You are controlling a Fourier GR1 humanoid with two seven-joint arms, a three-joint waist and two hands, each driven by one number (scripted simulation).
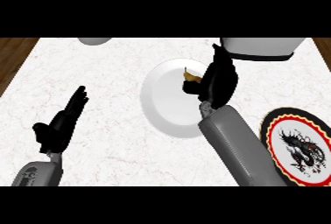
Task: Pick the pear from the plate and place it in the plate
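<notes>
The small yellow-brown pear [190,76] is sitting on the plain white round plate [165,105], close to that plate's far right rim, with only its stalk end and upper flank showing. The rest is being covered by the robot's right hand [216,83], whose black fingers are curling in around the fruit from the right side, so the hand appears to be closing on the pear for the pick. Whether the pear is already lifting clear of the plate cannot be told from this view.

The white plate is lying around the middle of the white marble counter [116,140], nearer its far edge. The black round plate with a red and white rim and a dragon design [298,146] is lying by the counter's right edge, toward the near corner, apart from the white plate, and it is probably serving as the target. The right grey forearm [236,144] is crossing the gap between the 2 plates, so carrying the pear across is likely calling for a lift and a short swing toward the right edge.

The left hand [61,122] is resting open, fingers straight, at the counter's left near part, well apart from both plates. A pale rounded object [96,40] is showing at the far edge, and a white object with a dark band [262,47] is sitting at the far right corner, just beyond the right hand.
</notes>
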